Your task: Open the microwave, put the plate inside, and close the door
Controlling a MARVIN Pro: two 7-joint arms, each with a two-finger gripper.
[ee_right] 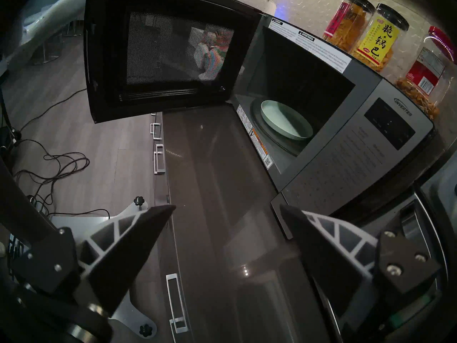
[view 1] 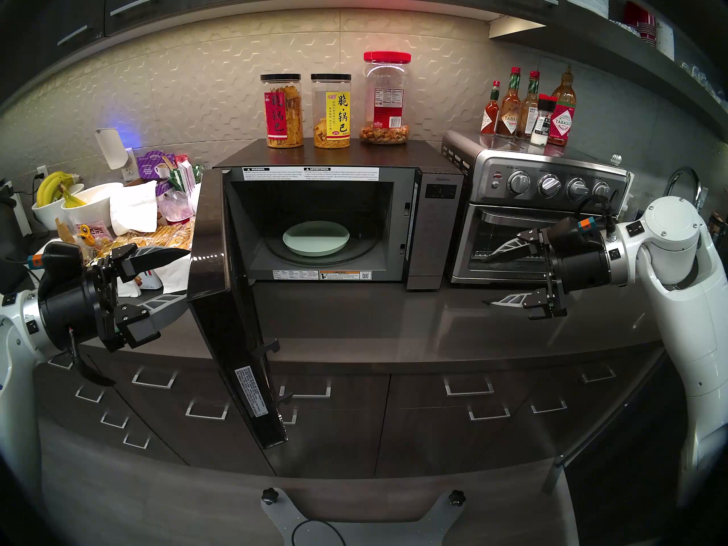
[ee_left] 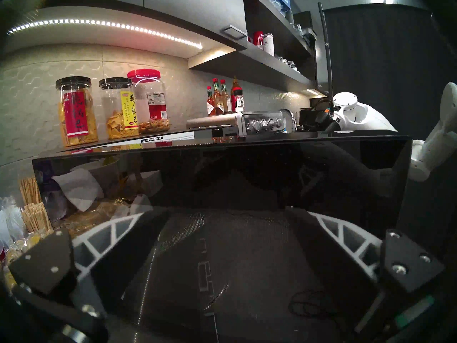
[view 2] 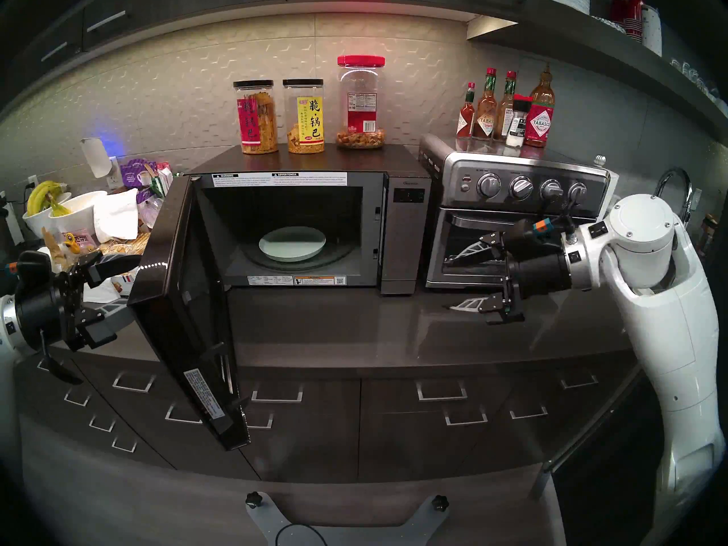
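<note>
The black microwave stands on the counter with its door swung out to the left, short of a right angle. Inside, the mint-green plate lies flat on the turntable, also seen in the right wrist view as the plate. My left gripper is open at the door's outer glass, its fingers close against it; I cannot tell whether they touch. My right gripper is open and empty, hovering above the counter in front of the toaster oven, right of the microwave.
Three snack jars stand on the microwave. The stainless toaster oven sits to its right with sauce bottles on top. Bowls with bananas and snack bags crowd the counter behind the door. Drawers run below the counter edge.
</note>
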